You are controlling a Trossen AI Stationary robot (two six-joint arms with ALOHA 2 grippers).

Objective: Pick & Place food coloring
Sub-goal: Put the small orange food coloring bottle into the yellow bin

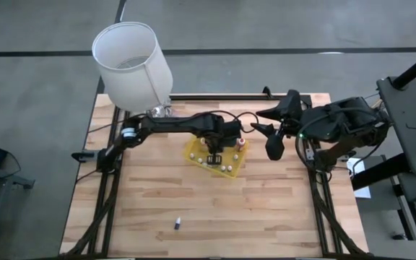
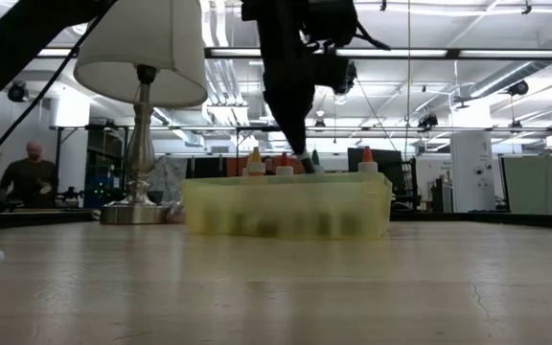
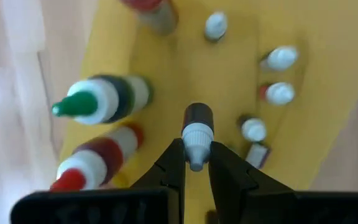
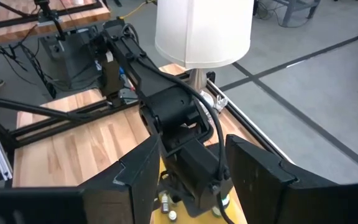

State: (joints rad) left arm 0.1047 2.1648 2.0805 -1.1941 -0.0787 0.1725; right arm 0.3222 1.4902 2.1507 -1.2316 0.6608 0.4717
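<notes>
Over on the left of the table stands the lamp (image 1: 132, 65), well behind and to the left of the yellow tray (image 1: 196, 151), out of the working zone. A stray vial (image 1: 177, 223) lies alone on the wood, well in front of the tray and to its left.

Now the action: the left gripper (image 3: 196, 163) is above the tray, fingers pinched narrow around the pale cap of a small dark vial (image 3: 197, 118). It grips high on the cap, likely because the neighbouring bottles crowd the body. The green-tipped bottle (image 3: 101, 99) and red-tipped bottle (image 3: 92, 162) sit beside it in the tray.

Right of the tray, the right gripper (image 4: 188, 177) waits with fingers partly open and empty, looking on.
</notes>
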